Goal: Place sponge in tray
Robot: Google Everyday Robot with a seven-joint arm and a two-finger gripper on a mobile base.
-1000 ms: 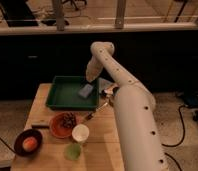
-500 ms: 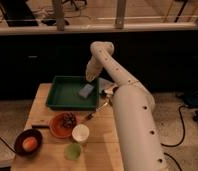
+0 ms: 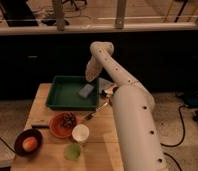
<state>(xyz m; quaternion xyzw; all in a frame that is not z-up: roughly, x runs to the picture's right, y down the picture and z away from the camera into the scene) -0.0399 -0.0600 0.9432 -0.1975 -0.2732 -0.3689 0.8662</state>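
The dark green tray (image 3: 62, 102) stands at the back of the wooden table. The blue-grey sponge (image 3: 86, 90) lies flat inside the tray, near its right wall. My gripper (image 3: 90, 78) hangs at the end of the white arm just above the sponge, over the tray's right side. It does not touch the sponge.
In front of the tray are an orange plate (image 3: 56, 127) holding a dark object, a white cup (image 3: 80, 133), a pale green blob (image 3: 72, 151) and a dark bowl (image 3: 23, 138) with an orange fruit. A utensil (image 3: 94, 113) lies by the tray's right corner. My arm spans the table's right side.
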